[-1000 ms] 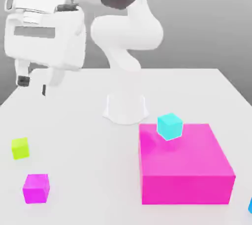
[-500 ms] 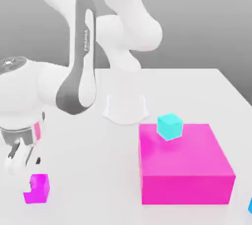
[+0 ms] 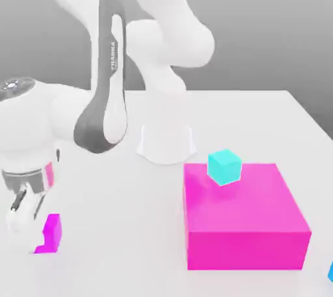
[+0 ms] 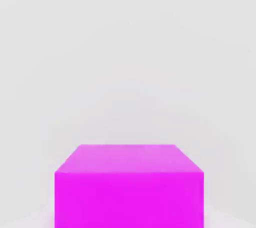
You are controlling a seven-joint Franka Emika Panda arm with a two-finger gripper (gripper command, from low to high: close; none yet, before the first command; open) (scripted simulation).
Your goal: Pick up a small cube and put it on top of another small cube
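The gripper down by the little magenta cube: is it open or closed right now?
Closed. In the exterior view the gripper sits low over the small magenta cube, covering part of it; it grips the cube.

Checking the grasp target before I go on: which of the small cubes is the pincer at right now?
The small magenta cube lifted just off the table, at the exterior view's lower left; the pincer is down around it. The cyan cube sits apart, atop the big magenta block.
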